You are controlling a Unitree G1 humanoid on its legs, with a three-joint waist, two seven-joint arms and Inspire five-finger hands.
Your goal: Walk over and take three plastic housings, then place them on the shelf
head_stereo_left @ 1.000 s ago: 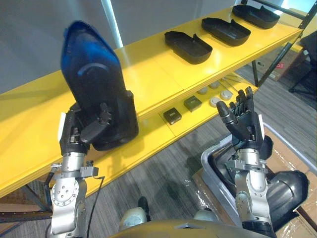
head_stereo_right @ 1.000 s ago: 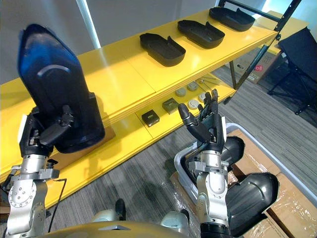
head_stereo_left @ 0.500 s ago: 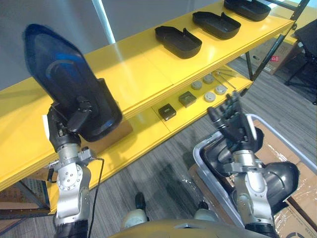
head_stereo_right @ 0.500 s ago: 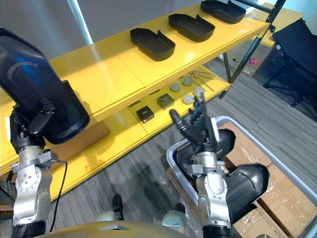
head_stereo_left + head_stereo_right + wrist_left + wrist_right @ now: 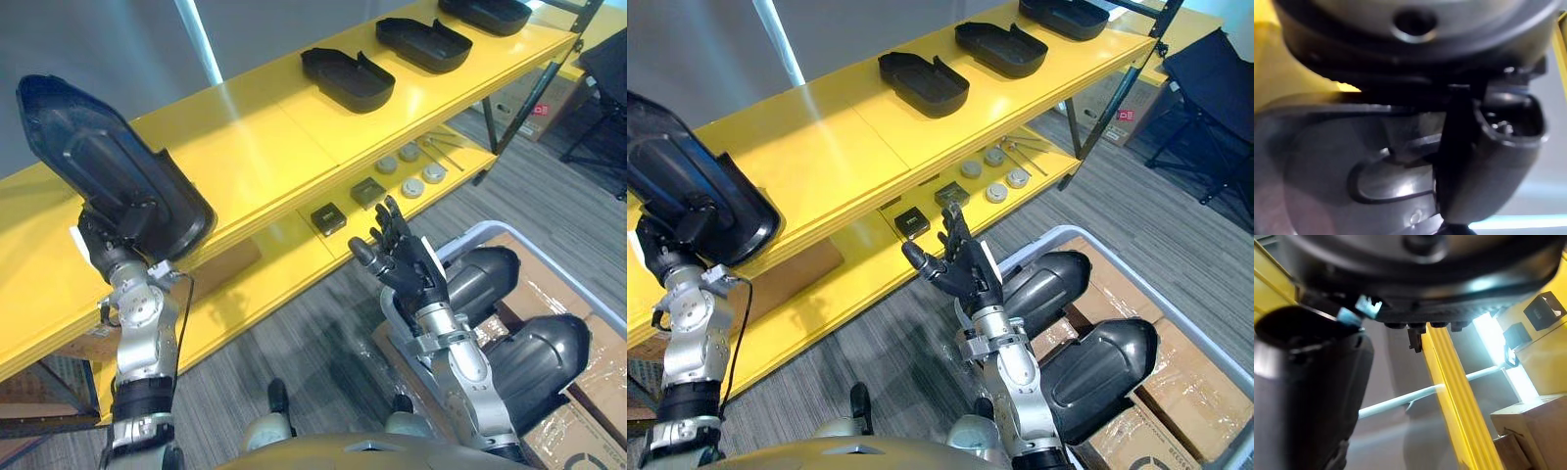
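Since the housing (image 5: 98,166) clasped by the left hand (image 5: 103,247) is tipped lower at upper left, shelf (image 5: 265,147) placement is judged near; right hand (image 5: 407,266) splayed.

The yellow shelf (image 5: 265,147) looks smooth and shiny (light gleams on its top), the black housing (image 5: 108,166) is smooth plastic with a soft shine, the two grey housings (image 5: 534,357) look glossier, the floor (image 5: 294,333) is smooth grey wood-look planks, and the boxes (image 5: 1200,387) are brown cardboard.
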